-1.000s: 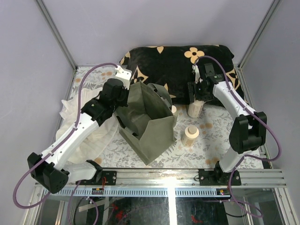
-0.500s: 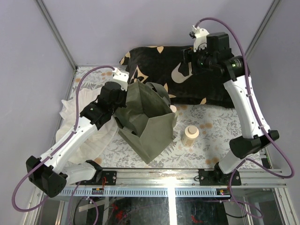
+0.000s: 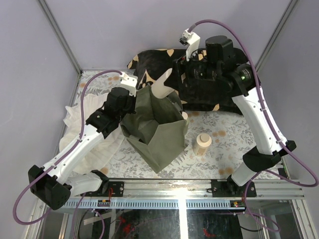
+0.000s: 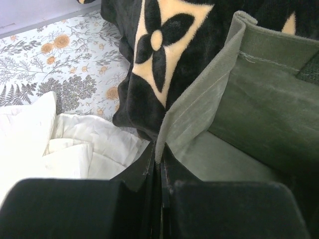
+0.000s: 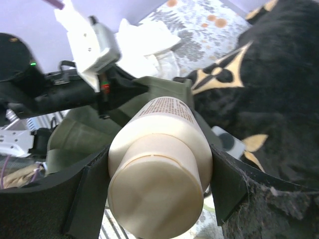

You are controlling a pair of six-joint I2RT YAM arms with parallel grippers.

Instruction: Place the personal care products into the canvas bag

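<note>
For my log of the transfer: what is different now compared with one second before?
The right end effector lifted its bottle from the table by the black cushion and carried it left; it now hangs tilted above the far rim of the canvas bag. The left end effector stayed shut on the bag's edge, and the standing bottle right of the bag did not move.

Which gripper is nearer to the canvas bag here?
Left. The left gripper is shut on the canvas bag at its rim, touching it. The right gripper holds a tilted beige bottle above the bag's far side.
</note>
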